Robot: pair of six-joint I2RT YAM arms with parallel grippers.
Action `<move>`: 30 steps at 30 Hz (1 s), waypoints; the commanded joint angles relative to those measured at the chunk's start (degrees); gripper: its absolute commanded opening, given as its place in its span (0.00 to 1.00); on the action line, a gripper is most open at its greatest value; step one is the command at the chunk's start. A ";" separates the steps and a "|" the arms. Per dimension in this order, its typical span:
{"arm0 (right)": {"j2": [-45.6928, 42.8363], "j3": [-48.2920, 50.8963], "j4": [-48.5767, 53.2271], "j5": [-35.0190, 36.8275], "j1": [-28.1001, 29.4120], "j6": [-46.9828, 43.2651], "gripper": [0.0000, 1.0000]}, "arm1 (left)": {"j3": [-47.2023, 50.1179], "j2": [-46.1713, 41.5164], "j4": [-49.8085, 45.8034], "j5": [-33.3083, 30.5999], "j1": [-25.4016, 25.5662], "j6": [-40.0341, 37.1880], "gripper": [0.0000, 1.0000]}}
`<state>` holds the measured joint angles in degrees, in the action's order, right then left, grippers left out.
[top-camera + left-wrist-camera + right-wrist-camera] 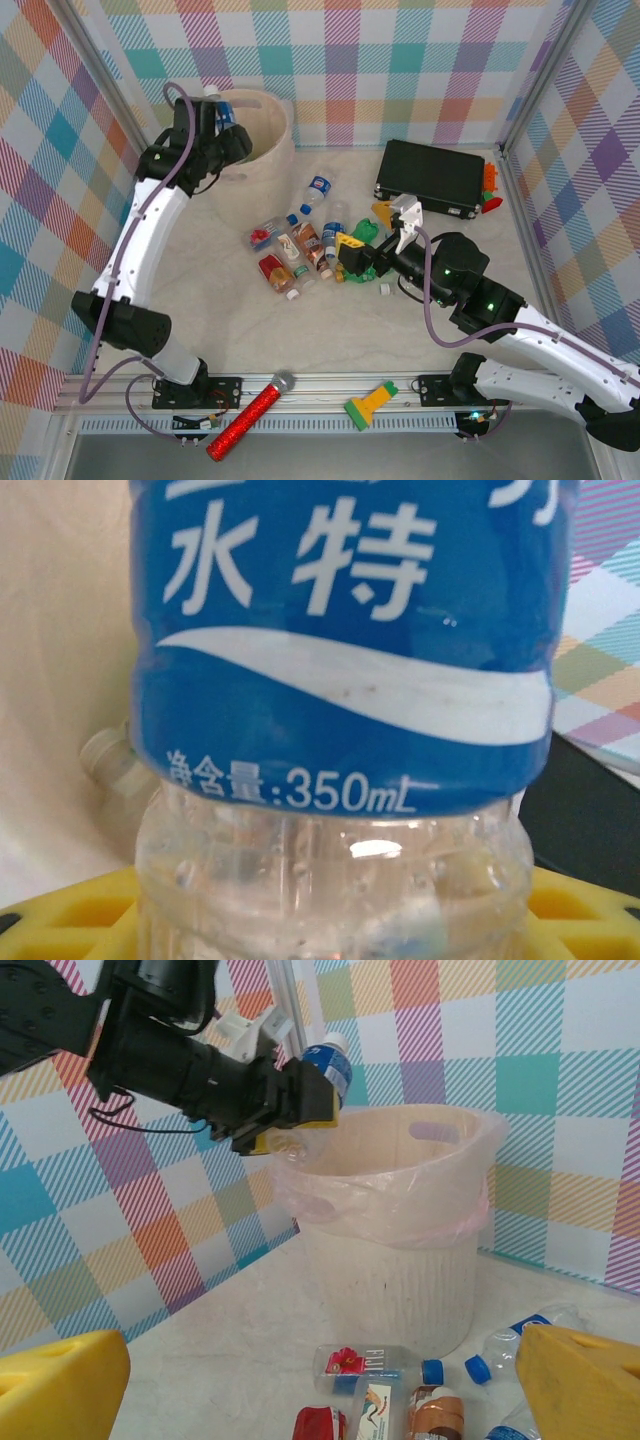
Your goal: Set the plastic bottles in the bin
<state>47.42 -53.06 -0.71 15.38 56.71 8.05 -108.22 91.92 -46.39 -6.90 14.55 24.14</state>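
Blue-labelled bottle (227, 112) is pinched in the left jaws, tilted over the left rim of the bin (270, 165) at the far-left corner of the worktop (230, 320). Right jaws are spread wide and hover empty over the other bottles (300, 250) lying mid-worktop. Risk: the bottle sits above the rim, not the middle, so letting go here could clip the rim or loose liner (300, 1185) and drop it outside by the wall.
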 commanded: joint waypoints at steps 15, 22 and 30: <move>-1.71 -2.66 1.80 2.64 0.42 -3.11 0.99 | -16.05 15.63 1.52 -3.89 -0.57 -3.36 0.60; -2.10 -2.65 2.21 2.91 0.40 -3.13 0.99 | -22.84 22.04 -1.24 -3.71 -0.75 -3.66 0.60; -2.68 -2.93 3.34 3.38 0.42 -3.38 0.99 | -23.62 24.52 -1.64 -4.44 -0.92 -3.84 0.60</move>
<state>45.74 -53.80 2.63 17.61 56.71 5.43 -129.60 116.09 -46.92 -10.37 14.46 21.54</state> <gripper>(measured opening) 0.989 0.602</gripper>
